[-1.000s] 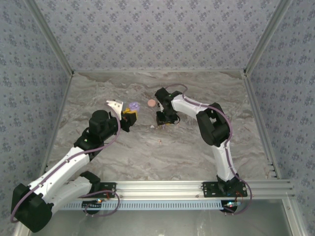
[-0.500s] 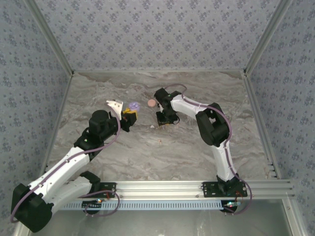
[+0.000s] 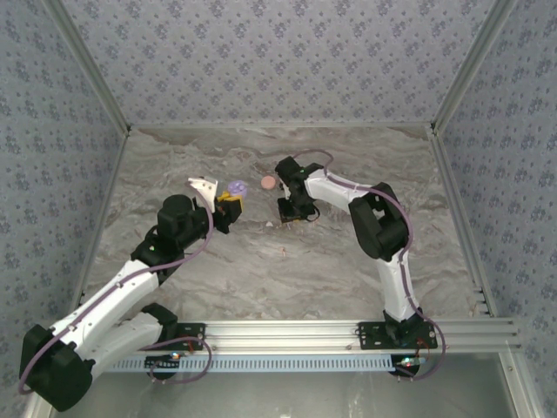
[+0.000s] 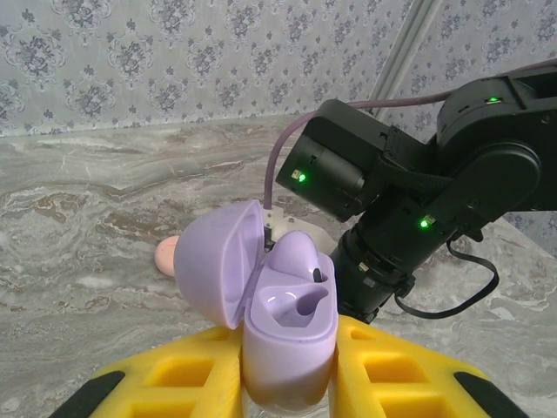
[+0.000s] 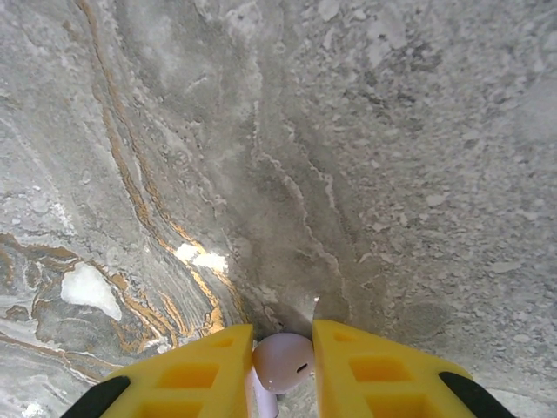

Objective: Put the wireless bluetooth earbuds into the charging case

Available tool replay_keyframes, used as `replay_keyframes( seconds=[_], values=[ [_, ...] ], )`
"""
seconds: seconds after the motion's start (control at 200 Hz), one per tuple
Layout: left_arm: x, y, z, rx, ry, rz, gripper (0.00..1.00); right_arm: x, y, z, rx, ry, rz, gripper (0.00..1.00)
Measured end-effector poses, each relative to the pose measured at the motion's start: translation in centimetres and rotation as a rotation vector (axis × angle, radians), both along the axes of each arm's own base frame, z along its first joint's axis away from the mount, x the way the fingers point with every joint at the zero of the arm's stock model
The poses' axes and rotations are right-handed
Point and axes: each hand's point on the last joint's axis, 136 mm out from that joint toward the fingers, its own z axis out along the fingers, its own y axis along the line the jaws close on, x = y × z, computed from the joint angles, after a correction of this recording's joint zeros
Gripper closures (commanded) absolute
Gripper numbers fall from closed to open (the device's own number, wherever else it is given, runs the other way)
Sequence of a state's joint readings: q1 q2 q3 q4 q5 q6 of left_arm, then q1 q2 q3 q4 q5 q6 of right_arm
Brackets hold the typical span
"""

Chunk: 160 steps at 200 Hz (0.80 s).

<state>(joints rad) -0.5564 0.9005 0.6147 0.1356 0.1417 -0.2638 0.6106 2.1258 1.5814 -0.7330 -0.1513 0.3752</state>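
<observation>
The lilac charging case [image 4: 283,322] stands upright with its lid open, and my left gripper [image 4: 287,353] is shut on its lower body. One lilac earbud [image 4: 300,257] sits in the far slot; the near slot is empty. From above, the case [image 3: 235,188] is left of centre, held above the table. My right gripper [image 5: 283,335] is shut on a pale lilac earbud [image 5: 283,361], just above the marble surface. In the top view this gripper [image 3: 287,218] is a short way right of the case. A tiny pink piece [image 3: 281,252] lies on the table nearer the front.
A pink round disc [image 3: 268,182] lies on the marble between the two grippers, also visible behind the case lid [image 4: 164,252]. A tiny white speck [image 3: 270,225] lies by the right gripper. The right arm's black wrist [image 4: 409,192] is to the right of the case. Patterned walls enclose the table.
The right arm's gripper has closed slightly. The left arm and the case have held still.
</observation>
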Motion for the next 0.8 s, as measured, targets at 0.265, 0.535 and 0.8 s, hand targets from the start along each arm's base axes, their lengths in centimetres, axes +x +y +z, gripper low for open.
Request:
replay_keyframes(
  seconds=[0.265, 0.535, 0.8],
  values=[
    [1.1, -0.8, -2.4, 0.008, 0.075, 0.005, 0.75, 0.3, -1.7, 0.5, 0.083, -0.018, -0.064, 0.75],
    [1.8, -2.4, -5.1, 0.017, 0.151, -0.007, 0.76, 1.0, -2.5, 2.4, 0.173, -0.095, -0.109, 0.75],
    [2.7, -3.5, -9.3, 0.031, 0.269, 0.005, 0.77, 1.4, -3.2, 4.6, 0.279, -0.168, -0.143, 0.76]
  ],
)
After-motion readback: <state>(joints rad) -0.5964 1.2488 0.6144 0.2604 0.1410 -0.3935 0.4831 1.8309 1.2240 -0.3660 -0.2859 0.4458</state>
